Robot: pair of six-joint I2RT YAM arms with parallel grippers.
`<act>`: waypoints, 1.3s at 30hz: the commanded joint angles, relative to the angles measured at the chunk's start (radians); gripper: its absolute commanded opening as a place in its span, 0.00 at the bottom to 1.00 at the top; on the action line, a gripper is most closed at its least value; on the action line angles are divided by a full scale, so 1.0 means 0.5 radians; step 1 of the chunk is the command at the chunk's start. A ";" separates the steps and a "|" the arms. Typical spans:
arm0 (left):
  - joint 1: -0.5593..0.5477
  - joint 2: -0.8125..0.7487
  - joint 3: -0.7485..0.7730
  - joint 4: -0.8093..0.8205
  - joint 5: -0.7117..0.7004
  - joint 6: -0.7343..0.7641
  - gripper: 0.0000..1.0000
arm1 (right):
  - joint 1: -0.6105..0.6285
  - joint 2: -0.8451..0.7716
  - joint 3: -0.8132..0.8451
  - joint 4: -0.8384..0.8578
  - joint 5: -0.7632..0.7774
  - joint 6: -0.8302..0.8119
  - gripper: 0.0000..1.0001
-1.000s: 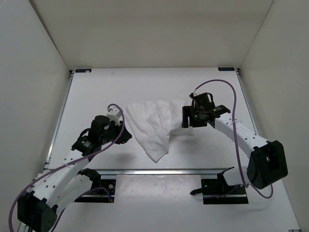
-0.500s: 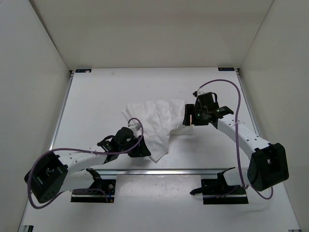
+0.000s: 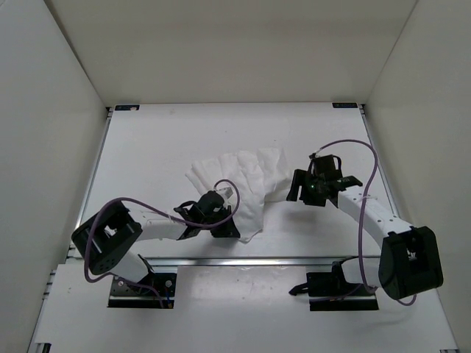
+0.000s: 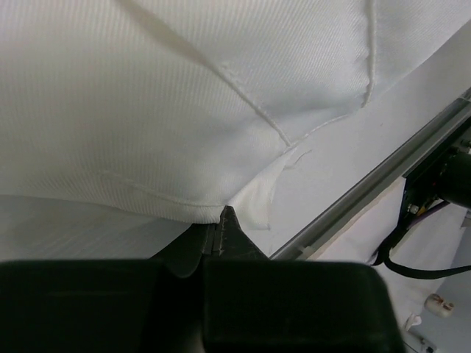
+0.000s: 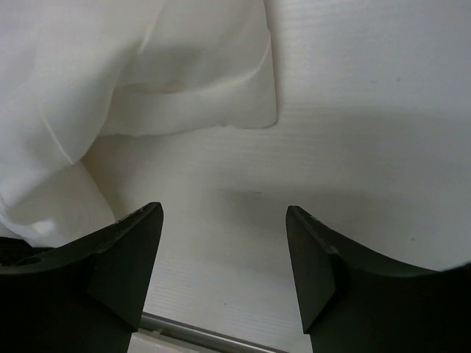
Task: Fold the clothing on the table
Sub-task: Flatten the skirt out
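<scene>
Clothing (image 3: 239,187) bunched into a loose fan at mid-desk, wide toward the far side, narrowing to a point close to the front rail (image 3: 280,259); not yet folded, so judged an early step. Thin, floppy white knit with a fine rib, stitched hems and soft parallel creases; doubled over at the near corner, with a small under-flap peeking out. Left claw (image 3: 227,226) set low at that near point, closed tip to tip right on the hem and seemingly nipping the edge, likely to win a corner for pulling out or carrying over. Cannot tell the depth of the bite. Right claw (image 3: 298,190) parked just beside the right edge of the heap, spread wide and holding nothing, with bare desk between its black fingers (image 5: 121,250) and a rounded hemmed flap just ahead. Probably lined up to take that side for drawing the cloth taut between two grips. Desk (image 3: 162,140) flat, matte white, faintly ribbed up close: little to snag on, little contrast against the fabric. Rail thin, grey, metallic, along the near edge just behind the left claw. Expect sagging and slipping on any lift: too limp to keep a shape unsupported.
</scene>
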 commanded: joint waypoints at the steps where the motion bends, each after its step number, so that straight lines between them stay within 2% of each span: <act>1: 0.061 -0.062 0.141 -0.103 -0.056 0.136 0.00 | 0.014 -0.084 -0.075 0.146 -0.121 0.082 0.65; 5: 0.189 -0.316 0.439 -0.425 -0.086 0.253 0.00 | 0.081 -0.172 -0.231 0.299 -0.271 0.162 0.65; 9: 0.315 -0.571 0.687 -0.615 -0.111 0.287 0.00 | 0.146 -0.249 -0.449 0.700 -0.394 0.358 0.65; 11: 0.361 -0.638 0.718 -0.634 -0.108 0.272 0.00 | 0.182 -0.274 -0.566 0.946 -0.422 0.520 0.64; 13: 0.395 -0.669 0.737 -0.607 -0.083 0.259 0.00 | 0.268 -0.259 -0.667 1.341 -0.392 0.710 0.64; 17: 0.411 -0.663 0.771 -0.613 -0.068 0.247 0.00 | 0.327 -0.087 -0.649 1.609 -0.330 0.907 0.63; 21: 0.456 -0.679 0.813 -0.603 -0.058 0.247 0.00 | 0.275 0.094 -0.692 1.907 -0.486 1.189 0.62; 27: 0.487 -0.673 0.902 -0.677 -0.052 0.271 0.00 | 0.489 0.303 -0.428 1.552 -0.352 1.083 0.60; 32: 0.546 -0.770 0.774 -0.622 -0.019 0.223 0.00 | 0.713 0.352 -0.161 0.966 0.006 0.911 0.60; 39: 0.610 -0.850 0.651 -0.576 0.037 0.201 0.00 | 0.879 0.459 -0.100 0.613 0.240 0.886 0.59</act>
